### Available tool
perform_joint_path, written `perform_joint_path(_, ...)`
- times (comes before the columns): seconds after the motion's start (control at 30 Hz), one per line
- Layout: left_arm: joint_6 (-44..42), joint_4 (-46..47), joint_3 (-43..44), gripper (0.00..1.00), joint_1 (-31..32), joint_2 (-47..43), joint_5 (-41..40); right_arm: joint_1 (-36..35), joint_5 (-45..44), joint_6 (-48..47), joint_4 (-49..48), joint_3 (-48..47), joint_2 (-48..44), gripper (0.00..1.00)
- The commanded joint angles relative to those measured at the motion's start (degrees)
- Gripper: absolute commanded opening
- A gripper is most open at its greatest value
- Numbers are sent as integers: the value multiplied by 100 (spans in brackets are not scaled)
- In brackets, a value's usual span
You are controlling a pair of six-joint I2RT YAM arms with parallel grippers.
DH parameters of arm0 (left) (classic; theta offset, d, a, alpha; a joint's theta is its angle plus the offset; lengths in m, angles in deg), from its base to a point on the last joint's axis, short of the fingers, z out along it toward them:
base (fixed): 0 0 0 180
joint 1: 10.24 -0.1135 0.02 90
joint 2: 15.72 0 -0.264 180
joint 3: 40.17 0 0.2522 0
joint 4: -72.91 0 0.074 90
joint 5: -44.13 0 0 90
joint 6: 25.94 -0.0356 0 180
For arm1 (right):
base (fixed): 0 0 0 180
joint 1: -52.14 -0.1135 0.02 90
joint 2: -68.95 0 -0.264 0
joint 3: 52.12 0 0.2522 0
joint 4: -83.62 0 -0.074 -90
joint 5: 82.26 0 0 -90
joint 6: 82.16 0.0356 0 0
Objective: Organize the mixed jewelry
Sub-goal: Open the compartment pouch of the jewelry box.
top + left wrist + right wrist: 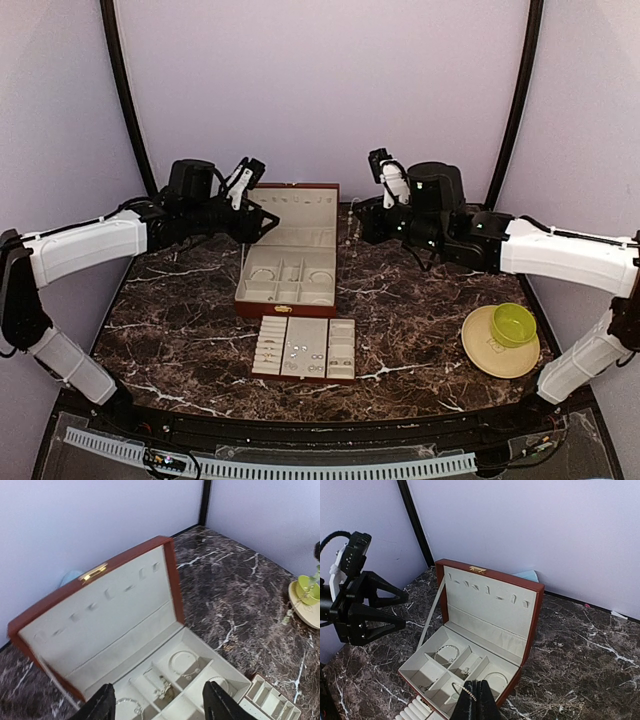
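The red-brown jewelry box (pixel 288 300) stands open at mid-table, cream lid (pixel 100 615) upright. Silver bracelets (pixel 187 662) and a small tangled piece (pixel 165 687) lie in its compartments. The mixed jewelry (pixel 305 352), tiny shiny pieces, sits in the cream tray (pixel 270 345) in front of the box. My left gripper (pixel 158 690) hovers open over the box's left side, nothing between its fingers (pixel 102 707); the top view shows it by the lid (pixel 266 222). My right gripper (pixel 479 682) is shut above the box's right side (pixel 360 222), a thin silver chain (pixel 462 688) pinched at its tips.
A yellow plate (pixel 485 350) carrying a green bowl (pixel 513 323) sits at the right front. Lavender walls and black poles (pixel 125 90) ring the dark marble table (pixel 180 320). A light blue scrap (pixel 525 575) lies behind the box.
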Motion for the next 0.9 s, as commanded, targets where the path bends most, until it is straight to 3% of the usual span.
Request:
perform_joint_path(0.0,-1132,224,660,62,-187,715,1617,154,335,156,-403,251,-265,0)
perform_joint_path(0.27,-1075,948,1400,60,-265,1698,2355,373,356,20,-56,126,-300,0)
perform_joint_path(0.47,-1825,947,1674,46,-265,2310,1555,444,401,-61,182,-234,-138,0)
perform_joint_path(0.87,-2651,1529,1581,45,-265,3060,818,451,617,136,236,-406,16,0)
